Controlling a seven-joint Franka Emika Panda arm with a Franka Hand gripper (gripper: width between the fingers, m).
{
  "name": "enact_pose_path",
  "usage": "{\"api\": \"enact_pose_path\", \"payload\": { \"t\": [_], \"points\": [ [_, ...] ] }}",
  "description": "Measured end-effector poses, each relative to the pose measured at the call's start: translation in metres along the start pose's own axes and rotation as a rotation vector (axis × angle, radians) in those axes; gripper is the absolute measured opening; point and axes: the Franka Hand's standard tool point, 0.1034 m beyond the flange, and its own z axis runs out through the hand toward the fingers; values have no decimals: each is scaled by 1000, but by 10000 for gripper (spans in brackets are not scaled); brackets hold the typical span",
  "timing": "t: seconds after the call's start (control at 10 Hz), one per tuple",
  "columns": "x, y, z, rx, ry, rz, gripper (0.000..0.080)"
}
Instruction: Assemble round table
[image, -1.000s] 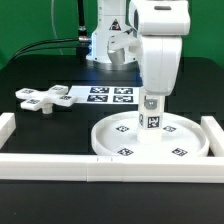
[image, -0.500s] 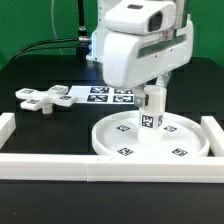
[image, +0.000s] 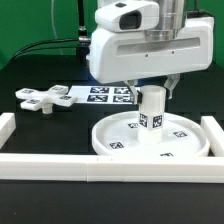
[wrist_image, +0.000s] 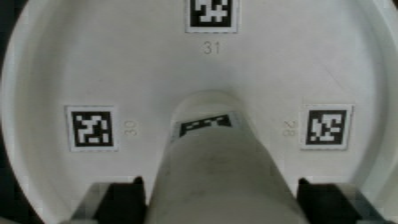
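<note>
I observe the fingers (wrist_image: 125, 197) pinching the post (image: 151, 108), which stands upright at the centre of the disc (image: 118, 140) on the bench (image: 45, 125). The cross piece (image: 43, 98) lies at nine o'clock, well apart.

arm: over table | end effector (image: 152, 92): pointing down, fingers clamped

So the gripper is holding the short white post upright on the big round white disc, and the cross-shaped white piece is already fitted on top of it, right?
Not quite: the cross-shaped white piece lies on the black table, apart from the post, as the exterior view shows. The gripper does hold the post upright on the disc.
</note>
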Motion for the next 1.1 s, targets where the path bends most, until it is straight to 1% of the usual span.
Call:
{"api": "enact_pose_path", "payload": {
  "t": [0.2, 0.4, 0.5, 0.6, 0.7, 0.8, 0.9, 1.1],
  "points": [
    [0, -1, 0, 5, 0, 124, 409],
    [0, -2, 0, 10, -2, 328, 409],
    [0, -2, 0, 12, -2, 339, 409],
    [0, -2, 0, 12, -3, 333, 505],
    [0, -2, 0, 12, -3, 333, 619],
    [0, -2, 1, 12, -3, 331, 619],
    [-2, -1, 0, 11, 1, 296, 643],
    [-24, 9, -8, 7, 13, 119, 648]
  ]
}}
